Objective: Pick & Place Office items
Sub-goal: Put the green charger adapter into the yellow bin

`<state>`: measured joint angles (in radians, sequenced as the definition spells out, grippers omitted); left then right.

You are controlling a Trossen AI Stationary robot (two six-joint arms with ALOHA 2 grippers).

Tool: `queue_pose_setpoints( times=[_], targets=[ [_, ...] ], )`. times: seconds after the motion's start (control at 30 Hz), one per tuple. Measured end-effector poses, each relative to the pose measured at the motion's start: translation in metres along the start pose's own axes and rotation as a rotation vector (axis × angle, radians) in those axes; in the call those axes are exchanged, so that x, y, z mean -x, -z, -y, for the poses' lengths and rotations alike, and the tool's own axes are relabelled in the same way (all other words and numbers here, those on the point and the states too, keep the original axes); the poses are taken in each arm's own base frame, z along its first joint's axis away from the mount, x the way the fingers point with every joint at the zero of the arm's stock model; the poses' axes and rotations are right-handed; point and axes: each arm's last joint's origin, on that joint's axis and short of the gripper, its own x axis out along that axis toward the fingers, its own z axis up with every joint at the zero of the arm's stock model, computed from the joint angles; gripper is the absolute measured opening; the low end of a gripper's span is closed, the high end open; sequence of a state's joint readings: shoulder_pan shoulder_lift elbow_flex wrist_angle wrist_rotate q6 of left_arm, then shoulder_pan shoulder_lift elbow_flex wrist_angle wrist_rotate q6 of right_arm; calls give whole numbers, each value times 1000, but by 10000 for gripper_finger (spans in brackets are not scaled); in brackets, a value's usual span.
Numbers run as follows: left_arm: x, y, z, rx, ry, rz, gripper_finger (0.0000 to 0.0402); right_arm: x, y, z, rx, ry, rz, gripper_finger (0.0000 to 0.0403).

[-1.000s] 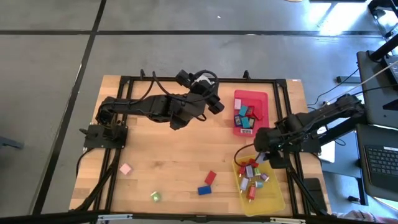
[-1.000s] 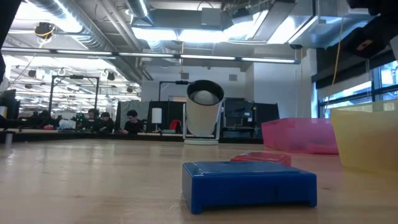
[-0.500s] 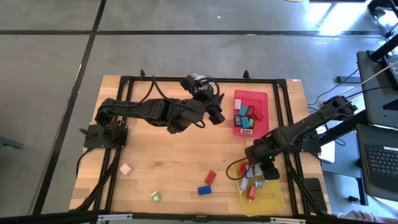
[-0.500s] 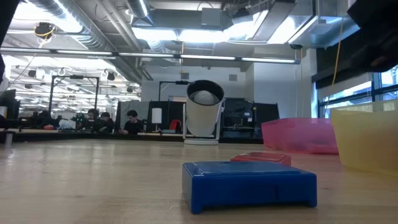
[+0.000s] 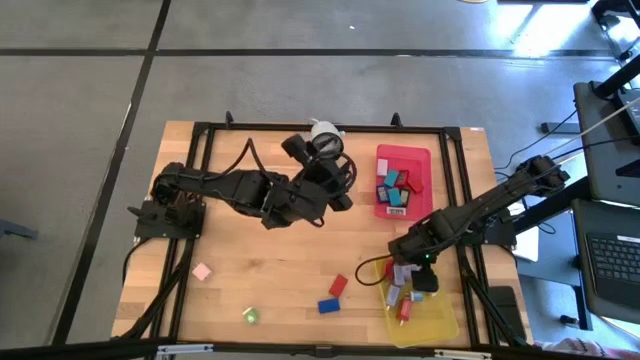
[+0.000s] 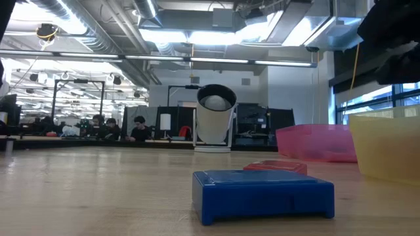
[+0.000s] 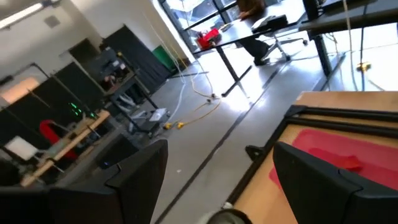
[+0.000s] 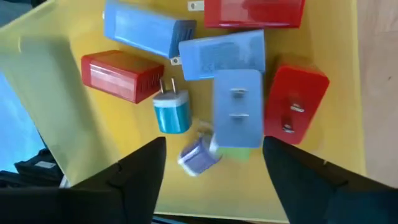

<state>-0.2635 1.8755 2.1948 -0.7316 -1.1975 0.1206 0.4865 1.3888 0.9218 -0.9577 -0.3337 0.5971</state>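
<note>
Several office items lie in the yellow tray [image 5: 440, 318], among them red, blue and lilac blocks [image 8: 237, 115] and a teal plug [image 8: 171, 115]. My right gripper [image 8: 214, 177] hangs open above them and holds nothing; in the high view my right gripper [image 5: 411, 276] is over the tray's far end. More blocks [image 5: 396, 186] fill the red tray [image 5: 403, 154]. On the table top lie loose pink [image 5: 202, 271], green [image 5: 250, 315], blue [image 5: 328, 305] and red [image 5: 338, 286] blocks. My left gripper [image 5: 341, 190] is open beside the red tray [image 7: 348, 152].
A white round camera [image 5: 322, 131] stands at the far middle of the table, right behind the left arm. A black frame [image 5: 200, 180] runs round the table. In the low view the blue block [image 6: 262, 195] is nearest, with the red block [image 6: 275, 167] behind it.
My right gripper has gone from the yellow tray's far edge toward the table's near edge, in over the blocks in the tray. My left gripper has drawn back a little from the white camera toward the near edge.
</note>
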Motion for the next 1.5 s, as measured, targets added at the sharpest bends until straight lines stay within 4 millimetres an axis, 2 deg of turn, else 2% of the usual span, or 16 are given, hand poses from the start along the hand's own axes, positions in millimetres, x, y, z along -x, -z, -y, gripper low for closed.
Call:
queue_pose_setpoints(
  times=[0.1,0.2,0.33,0.47,0.57,0.67,0.77,0.9,0.97,1.1,1.23,1.37,1.5],
  targets=[
    [4,5,3,46,46,-20,290,5,2,0,3,-9,14,279],
    [5,12,9,148,230,-74,290,18,3,-1,10,-3,33,276],
    [-1,25,21,302,496,-231,290,46,6,1,37,68,96,268],
    [-3,55,40,302,628,-462,290,73,10,4,72,179,184,263],
    [3,84,51,333,655,-734,290,90,11,5,75,242,258,263],
    [16,107,59,352,699,-1024,290,101,12,4,73,272,322,263],
    [38,129,75,378,711,-1267,290,106,12,4,74,304,364,263],
    [76,150,95,430,678,-1467,290,107,12,4,72,323,378,263],
    [95,162,105,464,606,-1538,290,107,12,4,74,324,378,263],
    [129,181,114,550,437,-1591,290,107,12,4,111,330,374,262],
    [155,199,119,578,346,-1537,290,107,9,2,155,324,396,262],
    [172,213,125,575,358,-1463,290,108,6,0,169,307,433,262],
    [181,222,126,548,359,-1423,290,109,3,-2,173,294,461,262]
  ],
)
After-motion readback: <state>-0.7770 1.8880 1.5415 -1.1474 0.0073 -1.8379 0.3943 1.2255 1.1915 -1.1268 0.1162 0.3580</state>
